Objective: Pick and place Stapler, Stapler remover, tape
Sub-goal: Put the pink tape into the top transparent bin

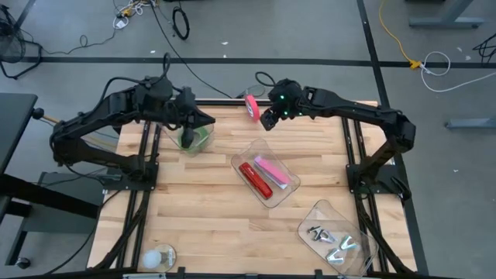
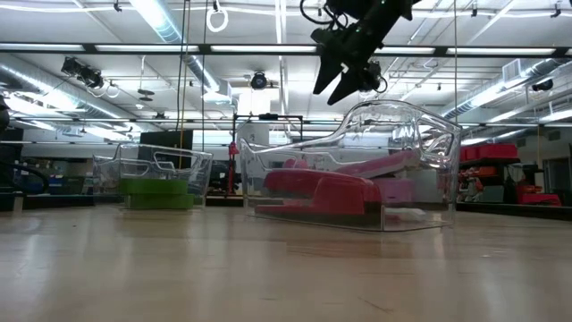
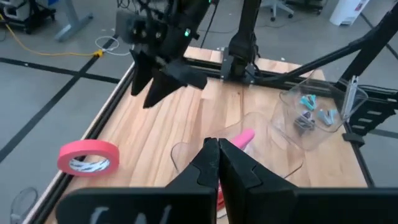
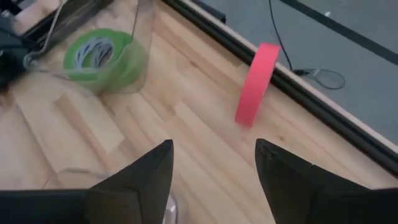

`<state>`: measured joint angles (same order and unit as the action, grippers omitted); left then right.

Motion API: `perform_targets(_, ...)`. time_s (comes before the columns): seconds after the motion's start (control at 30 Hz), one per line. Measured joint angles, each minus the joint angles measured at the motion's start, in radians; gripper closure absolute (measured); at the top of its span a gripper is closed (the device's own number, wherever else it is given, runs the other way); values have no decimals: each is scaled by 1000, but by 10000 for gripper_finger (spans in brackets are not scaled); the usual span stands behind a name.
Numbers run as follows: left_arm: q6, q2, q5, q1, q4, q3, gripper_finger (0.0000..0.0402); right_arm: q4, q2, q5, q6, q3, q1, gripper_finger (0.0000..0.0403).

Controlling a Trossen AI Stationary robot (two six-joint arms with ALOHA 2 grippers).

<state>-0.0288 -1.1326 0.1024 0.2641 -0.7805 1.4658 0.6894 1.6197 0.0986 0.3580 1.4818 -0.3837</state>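
At the table's far edge, the pink tape roll (image 1: 252,107) is standing on its rim, apart from both grippers. Right gripper (image 1: 269,120) is hovering just beside it, fingers spread wide, grasping nothing. Left gripper (image 1: 203,122) is hanging over the clear bin (image 1: 203,142) holding the green tape roll (image 1: 189,139), fingers pressed together, empty. Red stapler (image 1: 255,179) is lying in the centre tray (image 1: 241,159); staple removers (image 1: 332,239) are sitting in the near-right tray (image 1: 309,214).

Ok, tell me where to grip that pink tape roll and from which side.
Grip the pink tape roll across its flat faces, coming down from above. It stands on edge by the table's far rail, so the open right end effector can straddle its narrow band.
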Motion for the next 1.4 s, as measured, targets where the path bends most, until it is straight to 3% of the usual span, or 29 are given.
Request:
perform_targets(0.2, 13, 26, 0, 15, -14, 0, 398, -29, 48, -1, -1, 0, -16, 162)
perform_targets(0.7, -39, 35, -13, 19, -10, 0, 386, -161, 208, -9, 22, 0, -75, 63)
perform_targets(1.4, -39, 35, -57, 19, 4, 0, 385, -259, 388, -9, 18, 0, -136, 58)
